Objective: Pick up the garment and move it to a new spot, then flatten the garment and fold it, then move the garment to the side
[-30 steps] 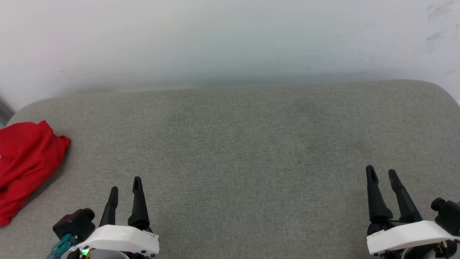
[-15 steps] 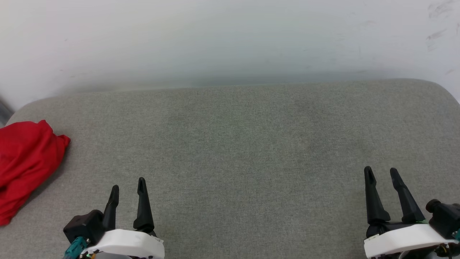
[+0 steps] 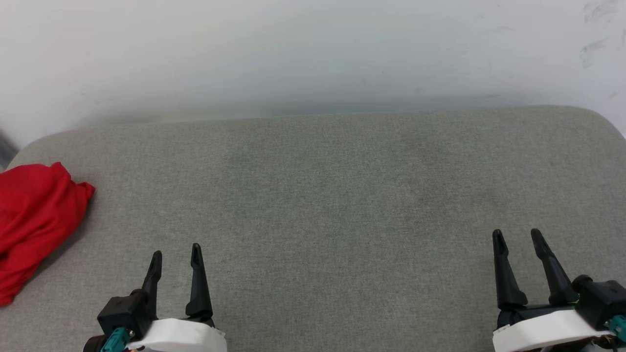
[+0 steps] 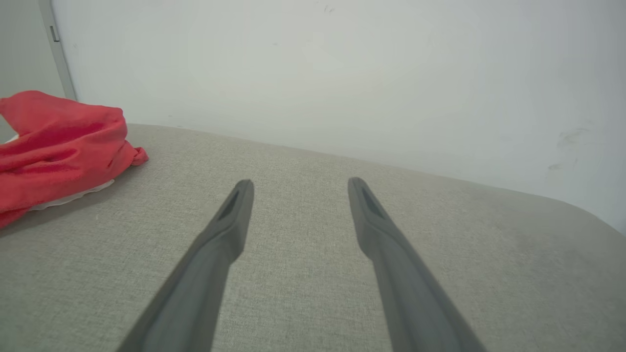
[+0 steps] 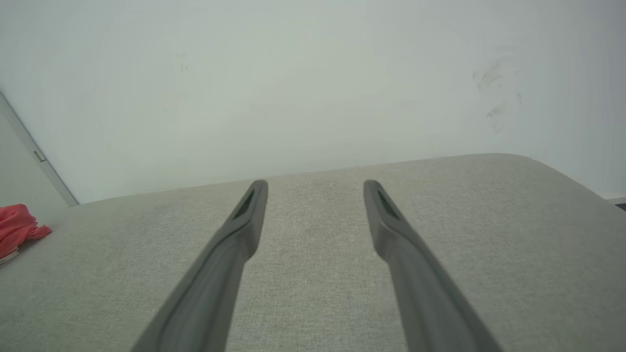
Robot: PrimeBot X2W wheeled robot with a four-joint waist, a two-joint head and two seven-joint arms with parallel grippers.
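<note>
Garment [image 3: 34, 220] lies bunched on the cushion [image 3: 313, 195], far left; left pincer [image 3: 176, 250] and right pincer [image 3: 516, 231] both released, empty.

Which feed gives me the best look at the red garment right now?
The left wrist view: the garment is largest there, showing its bunched folds and a white edge underneath. The head view cuts the garment off at its left edge. The right wrist view catches a small red corner of the garment at far left.

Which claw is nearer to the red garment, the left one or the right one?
Left. The left claw hangs open to the right of the garment, apart from it; the right claw, also open, is far across the grey cushion.
</note>
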